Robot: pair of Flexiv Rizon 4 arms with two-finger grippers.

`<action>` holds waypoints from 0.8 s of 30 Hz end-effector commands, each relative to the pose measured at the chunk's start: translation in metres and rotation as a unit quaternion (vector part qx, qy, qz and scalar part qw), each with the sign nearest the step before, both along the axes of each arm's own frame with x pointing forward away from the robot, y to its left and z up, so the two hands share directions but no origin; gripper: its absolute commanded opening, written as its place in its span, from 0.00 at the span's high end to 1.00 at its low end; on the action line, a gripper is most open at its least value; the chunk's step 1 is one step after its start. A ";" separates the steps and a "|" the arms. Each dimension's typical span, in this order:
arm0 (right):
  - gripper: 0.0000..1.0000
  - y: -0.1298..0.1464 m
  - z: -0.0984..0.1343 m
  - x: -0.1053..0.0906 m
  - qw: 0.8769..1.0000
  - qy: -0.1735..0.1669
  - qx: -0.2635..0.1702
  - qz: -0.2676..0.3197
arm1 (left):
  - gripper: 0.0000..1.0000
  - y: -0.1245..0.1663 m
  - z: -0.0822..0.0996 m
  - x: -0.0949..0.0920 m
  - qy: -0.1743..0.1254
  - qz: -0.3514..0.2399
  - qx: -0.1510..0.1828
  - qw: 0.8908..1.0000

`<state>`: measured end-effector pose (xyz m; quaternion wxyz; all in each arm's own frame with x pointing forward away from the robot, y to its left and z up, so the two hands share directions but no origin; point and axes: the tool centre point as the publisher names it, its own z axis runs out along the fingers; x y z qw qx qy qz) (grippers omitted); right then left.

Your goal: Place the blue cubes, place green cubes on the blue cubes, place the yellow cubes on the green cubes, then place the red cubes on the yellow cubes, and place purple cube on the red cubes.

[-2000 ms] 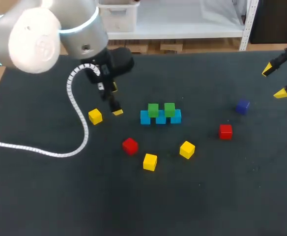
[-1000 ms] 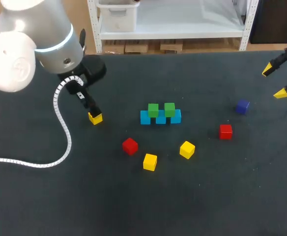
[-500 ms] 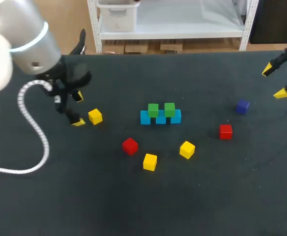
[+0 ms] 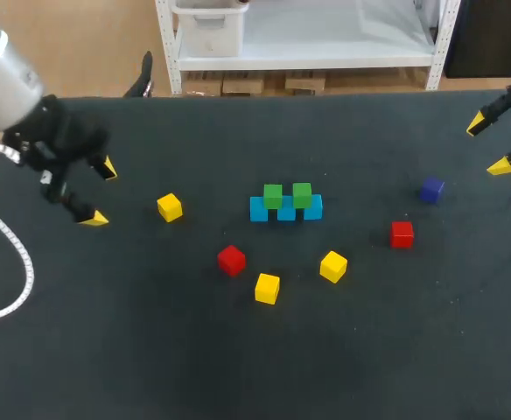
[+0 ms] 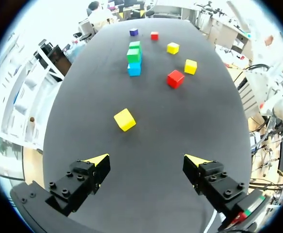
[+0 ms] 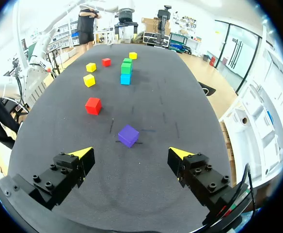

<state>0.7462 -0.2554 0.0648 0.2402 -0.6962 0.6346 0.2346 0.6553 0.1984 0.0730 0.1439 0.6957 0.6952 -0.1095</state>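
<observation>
A row of blue cubes (image 4: 286, 210) stands mid-table with two green cubes (image 4: 287, 194) on top. Three yellow cubes lie loose: one (image 4: 170, 207) at the left, one (image 4: 267, 288) near the front, one (image 4: 332, 266) to its right. Two red cubes (image 4: 231, 260) (image 4: 402, 234) and a purple cube (image 4: 430, 189) lie apart. My left gripper (image 4: 99, 192) (image 5: 145, 161) hangs open and empty at the table's left, the nearest yellow cube (image 5: 124, 119) ahead of it. At the far right, my right gripper (image 4: 492, 144) (image 6: 130, 153) is open and empty, with the purple cube (image 6: 128, 135) just ahead.
The black table (image 4: 238, 367) has bare room along the front and at the back. My left arm's white cable (image 4: 10, 254) trails over the table's left edge.
My left arm has swung from near the stack leftward, past the left yellow cube, to the table's left side. The cubes and my right arm have stayed put.
</observation>
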 end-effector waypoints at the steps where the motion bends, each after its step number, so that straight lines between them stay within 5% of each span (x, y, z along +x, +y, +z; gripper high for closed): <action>1: 0.00 0.000 0.000 0.000 1.000 0.000 0.001 0.000 | 0.00 0.005 0.009 -0.009 -0.006 -0.007 -0.043 0.999; 13: 0.00 0.000 0.000 0.000 1.000 0.000 0.001 0.000 | 0.00 -0.012 0.023 -0.025 -0.001 -0.055 -0.048 0.997; 24: 0.00 0.000 0.000 0.000 1.000 0.000 0.001 0.000 | 0.00 -0.085 0.030 -0.052 0.002 -0.108 -0.030 0.994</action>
